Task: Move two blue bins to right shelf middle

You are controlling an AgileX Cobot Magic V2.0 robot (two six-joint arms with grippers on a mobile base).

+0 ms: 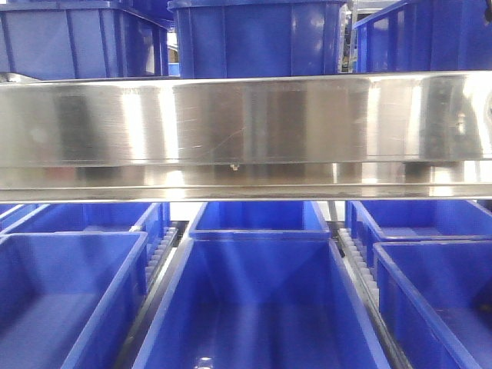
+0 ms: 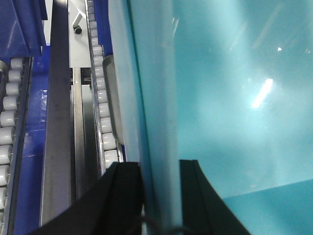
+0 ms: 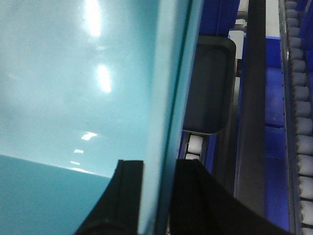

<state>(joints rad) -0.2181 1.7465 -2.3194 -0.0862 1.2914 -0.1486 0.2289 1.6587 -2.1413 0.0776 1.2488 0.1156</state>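
Aqua bin point(image 2: 230, 98) clamped by left gripper point(image 2: 159, 165); right gripper point(image 3: 159, 164) likewise; edges cropped.

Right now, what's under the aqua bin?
Below the left wall of the aqua bin, white rollers show, with more rollers below its right wall. The bin's floor hides whatever lies directly beneath. The left gripper and right gripper clamp its walls.

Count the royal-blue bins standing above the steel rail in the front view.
3 royal-blue bins: left bin, centre bin, right bin, side by side on the level above the steel rail. More may stand hidden behind them.
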